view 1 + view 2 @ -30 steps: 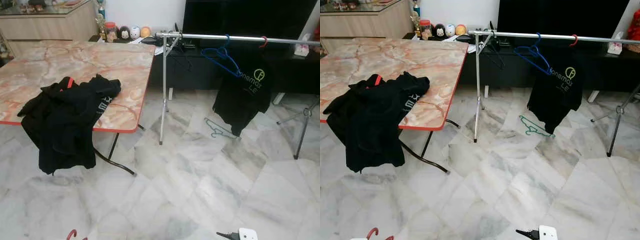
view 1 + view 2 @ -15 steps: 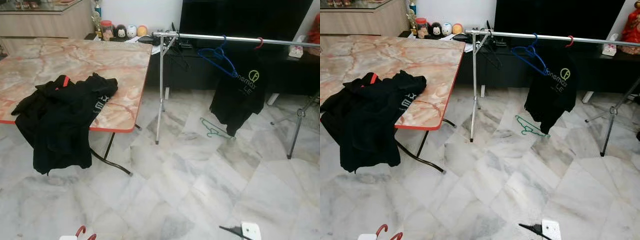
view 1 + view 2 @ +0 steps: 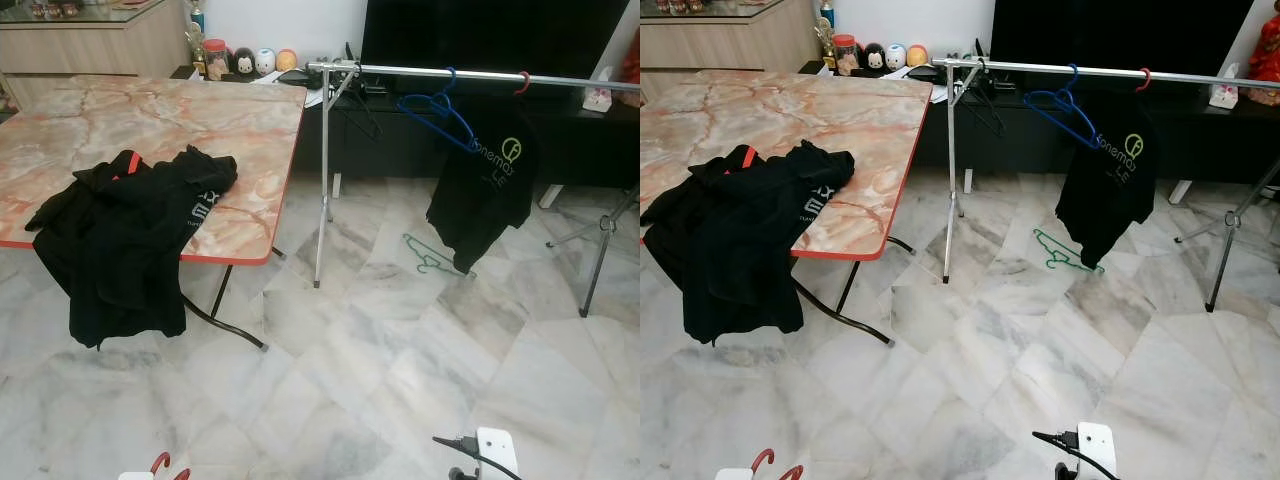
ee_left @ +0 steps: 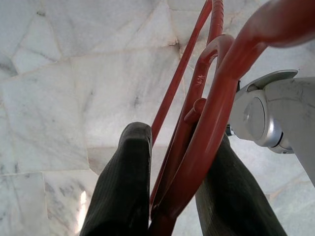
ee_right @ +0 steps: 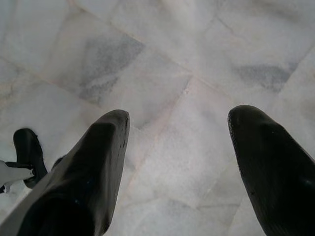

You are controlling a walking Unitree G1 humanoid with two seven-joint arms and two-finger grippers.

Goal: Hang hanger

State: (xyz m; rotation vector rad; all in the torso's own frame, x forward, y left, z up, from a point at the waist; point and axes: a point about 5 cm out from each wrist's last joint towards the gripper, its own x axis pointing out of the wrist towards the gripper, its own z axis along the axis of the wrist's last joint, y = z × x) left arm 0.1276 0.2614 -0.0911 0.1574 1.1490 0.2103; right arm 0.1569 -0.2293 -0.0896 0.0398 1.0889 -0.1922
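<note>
A: Nothing among the things has moved since a second ago; only the head camera has shifted a little.

B: And the hanger [image 4: 197, 132]?

A: Red, clamped between the left tool's [image 4: 170, 196] fingers, low at the robot's left side, hook up, probably carried for the rail [image 3: 470, 75].

B: Left to right?

A: Black clothes [image 3: 125, 235] drape over the near edge of the marble bench [image 3: 160, 115]. Beyond its corner stands the rail, bearing a blue hanger [image 3: 438, 110] and a black shirt [image 3: 490, 185]. A green hanger [image 3: 428, 255] lies on the floor [image 3: 350, 360] beneath.

B: Right tool [image 5: 179, 147]?

A: Fingers apart, holding nothing, above pale marble tiles.
</note>
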